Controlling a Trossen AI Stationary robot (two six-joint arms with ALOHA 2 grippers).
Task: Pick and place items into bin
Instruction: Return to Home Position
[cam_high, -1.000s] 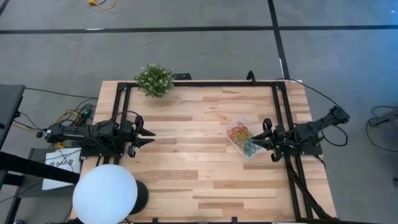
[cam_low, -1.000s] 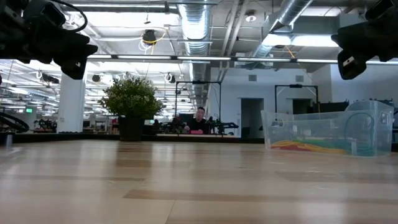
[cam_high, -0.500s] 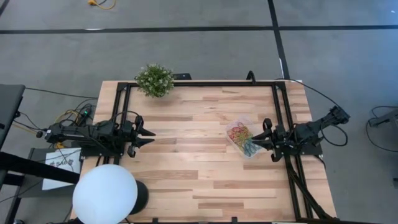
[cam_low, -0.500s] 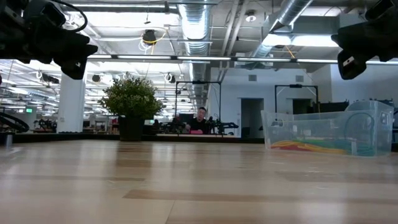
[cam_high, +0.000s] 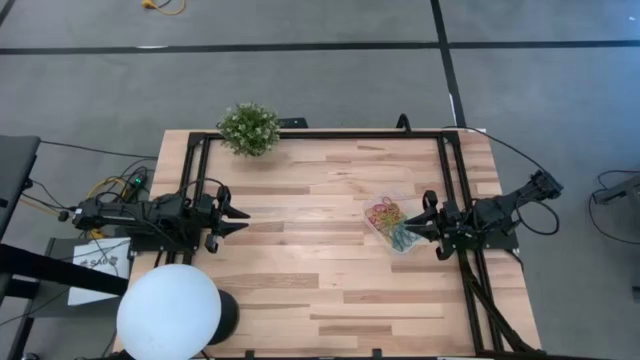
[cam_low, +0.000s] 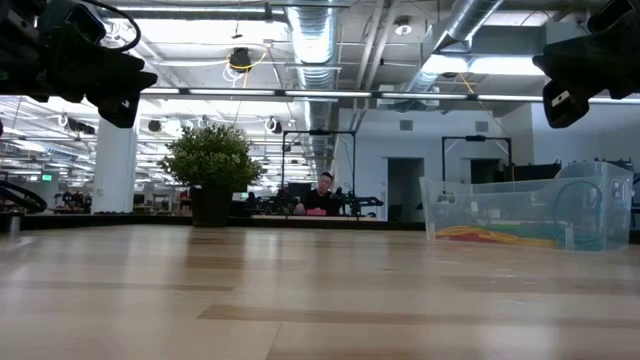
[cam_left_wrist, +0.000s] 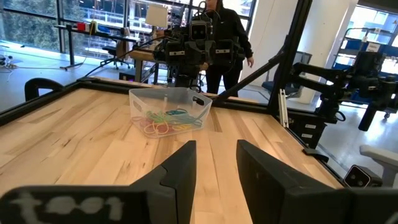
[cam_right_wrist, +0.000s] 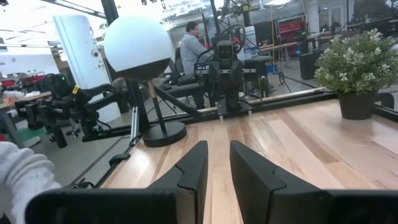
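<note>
The clear bin (cam_high: 393, 223) stands on the wooden table's right half, also seen in the low view (cam_low: 528, 212) and the left wrist view (cam_left_wrist: 169, 111). The items, coloured rubber-band loops (cam_high: 388, 220) (cam_left_wrist: 164, 122), lie on its floor. My right gripper (cam_high: 412, 229) hangs level above the bin's right edge, well clear of it, with a narrow gap between its fingers (cam_right_wrist: 219, 163) and nothing in it. My left gripper (cam_high: 244, 216) hangs level at the table's left edge, open and empty (cam_left_wrist: 216, 163), pointing across the table at the bin.
A potted plant (cam_high: 249, 129) stands at the far left corner. A white globe lamp (cam_high: 168, 312) on a black base stands at the near left corner. A black frame (cam_high: 320, 134) runs along the far and side edges. A person (cam_low: 321, 192) sits in the room beyond.
</note>
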